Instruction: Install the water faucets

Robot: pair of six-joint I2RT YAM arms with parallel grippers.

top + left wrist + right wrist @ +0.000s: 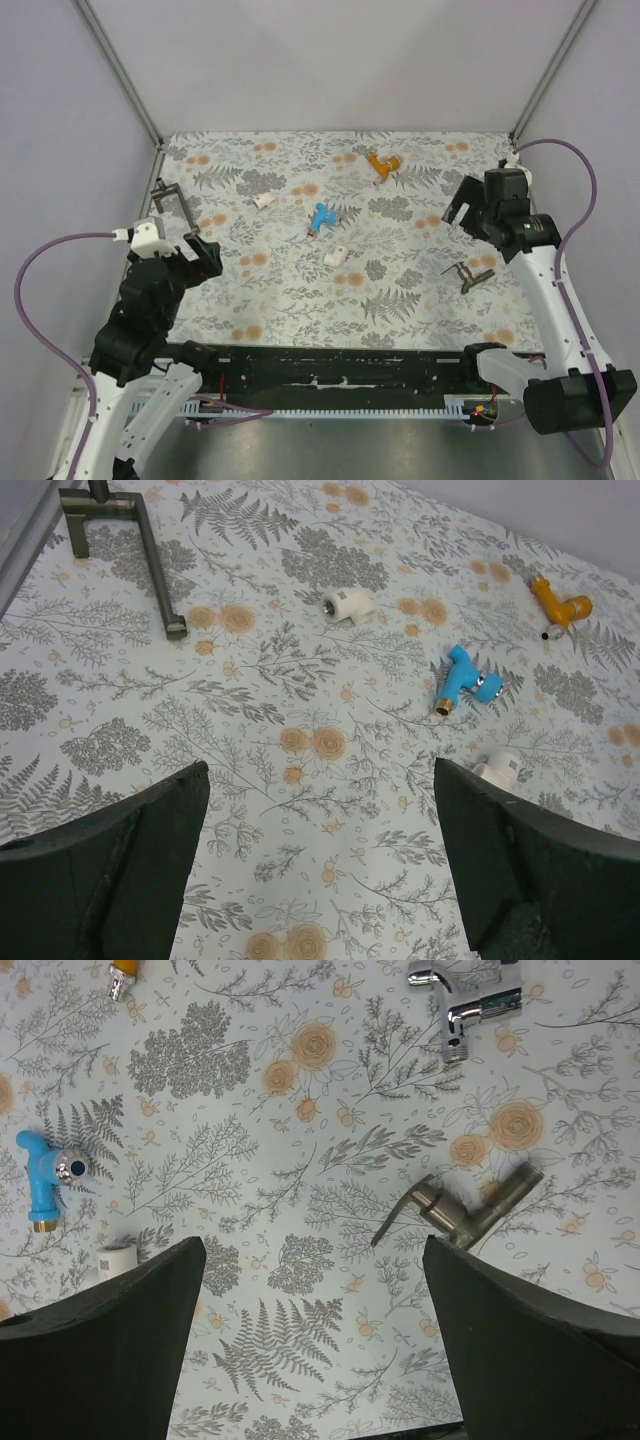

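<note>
The bright blue faucet [320, 217] lies on the floral mat near the middle; it also shows in the left wrist view [462, 680] and the right wrist view [50, 1175]. The orange faucet [382, 164] lies farther back, seen also in the left wrist view [560, 608] and at the top edge of the right wrist view [122, 975]. My left gripper [203, 258] [320, 780] is open and empty over the mat's left side. My right gripper [462, 215] [312, 1250] is open and empty over the right side, well apart from both faucets.
Two white stubby fittings [265, 200] [337, 256] lie near the blue faucet. A dark metal tap with a long bent spout lies at the far left. A dark metal tap [470, 272] [465, 1210] and a chrome tap [465, 1000] lie at the right.
</note>
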